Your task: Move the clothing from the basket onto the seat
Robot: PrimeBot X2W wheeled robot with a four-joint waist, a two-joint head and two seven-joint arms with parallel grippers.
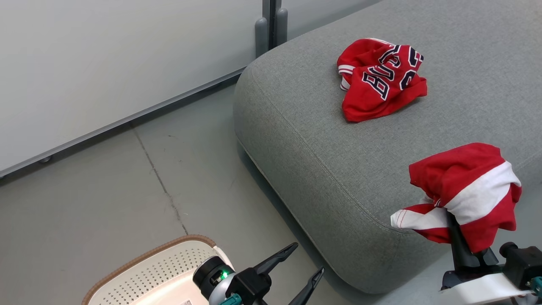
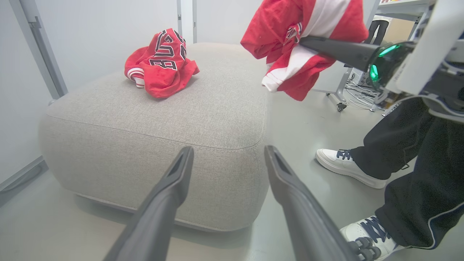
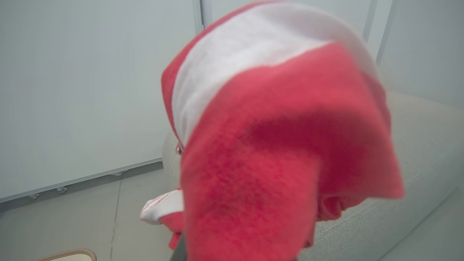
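The right gripper (image 1: 456, 231) is clamped on a red striped garment (image 1: 470, 190), which hangs bunched over its dark fingers above the near right edge of the grey seat (image 1: 317, 127), clear of the cushion. A crumpled numbered jersey (image 1: 381, 80) already lies on the seat, farther back. The left gripper (image 1: 308, 257) is spread apart and holds nothing, well above the floor (image 1: 106, 190) between the cream basket (image 1: 161, 262) and the seat. A person's sneaker (image 2: 344, 165) stands on the floor beside the seat.
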